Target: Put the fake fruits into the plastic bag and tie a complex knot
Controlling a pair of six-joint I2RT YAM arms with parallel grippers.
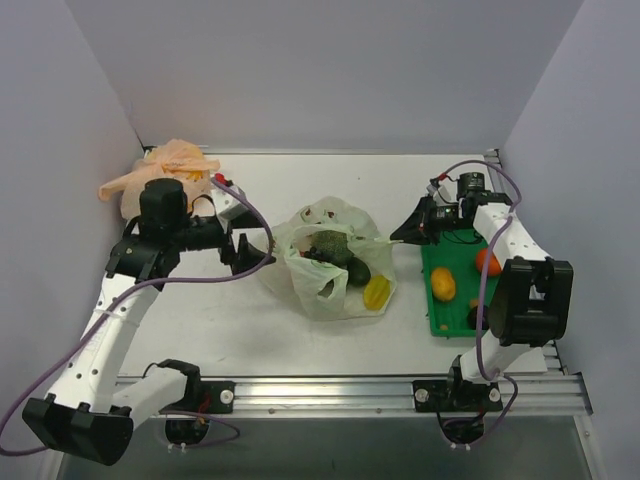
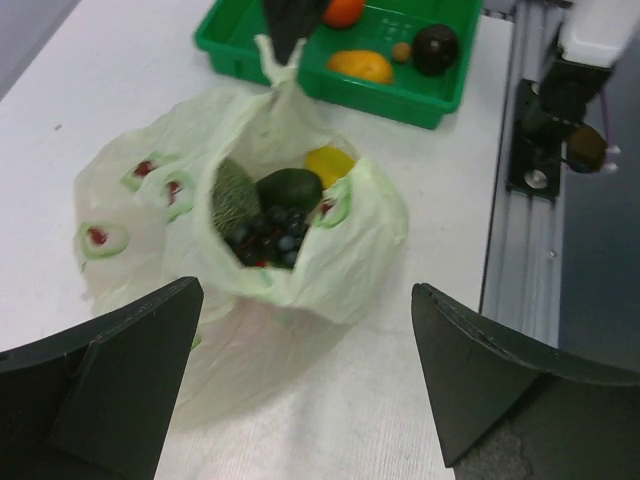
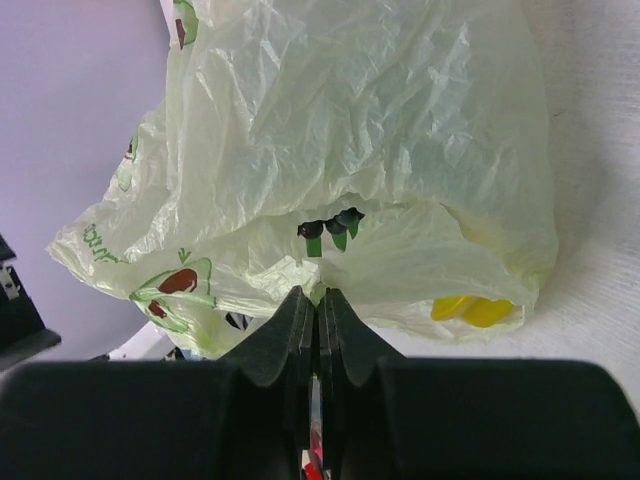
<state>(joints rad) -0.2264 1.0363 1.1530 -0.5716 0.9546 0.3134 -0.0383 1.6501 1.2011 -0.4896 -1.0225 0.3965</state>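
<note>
plastic bag (image 1: 330,265) part filled; perhaps four fake fruits (image 1: 443,284) left in green tray (image 1: 445,318). right gripper (image 3: 317,298) clamped on bag rim, left gripper (image 2: 305,290) spread, empty. knot not started.

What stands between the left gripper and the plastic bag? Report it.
Nothing visible does. The left gripper is open and faces the plastic bag directly across bare table. The right gripper is shut on the bag's rim on the far side.

table (image 1: 250,330) — white | on it: pale green plastic bag (image 1: 335,212), peach bag (image 1: 170,160), green tray (image 1: 450,315)
</note>
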